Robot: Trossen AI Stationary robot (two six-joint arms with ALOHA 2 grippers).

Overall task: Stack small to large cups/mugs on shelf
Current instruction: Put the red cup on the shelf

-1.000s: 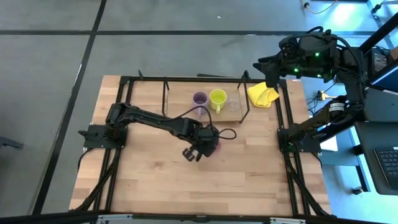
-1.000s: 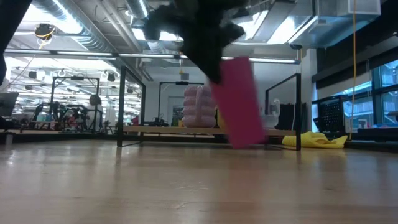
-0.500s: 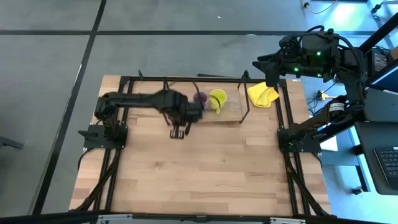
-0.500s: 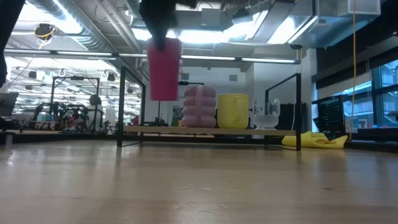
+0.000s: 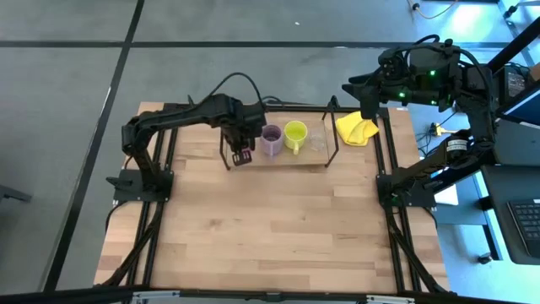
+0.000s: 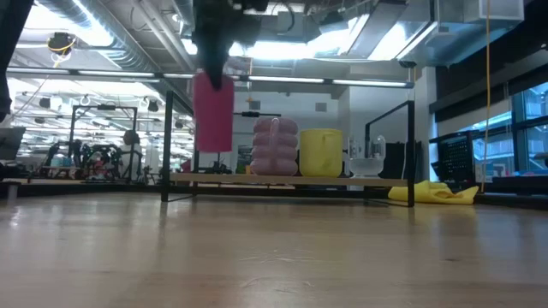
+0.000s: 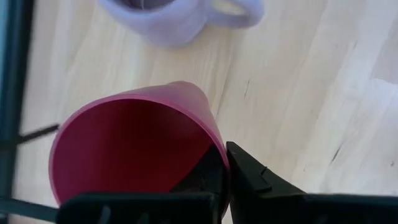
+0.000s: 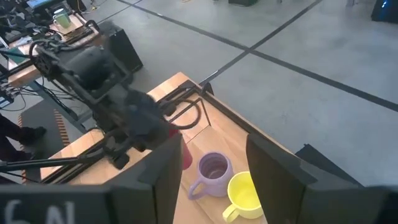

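Left gripper (image 5: 241, 154) raised over the left end of the low black-rod shelf with light wooden board (image 5: 325, 157), fingers (image 7: 249, 176) pinching the wall of the dark red plastic cup (image 6: 213, 111), one finger inside the rim, one outside. Cup upright, lifted clear of the shelf board in the low view, hanging straight down from the fingers. Just beyond the fingers, on the board, the pale lilac ribbed mug (image 5: 271, 138), close to the red cup (image 7: 134, 151) but not touching. Farther along from the fingers, in a row on the same board: the yellow-green handled mug (image 5: 295, 133), then the tiny clear glass (image 5: 317, 140), each standing upright, near its neighbour. Off the far end of the shelf, well away from the left fingers, a crumpled yellow cloth (image 5: 356, 127) lying on the wooden surface (image 5: 278, 228).

Right gripper (image 8: 214, 165) held high beyond the surface's far right corner, above the cloth, fingers spread apart with nothing between them.
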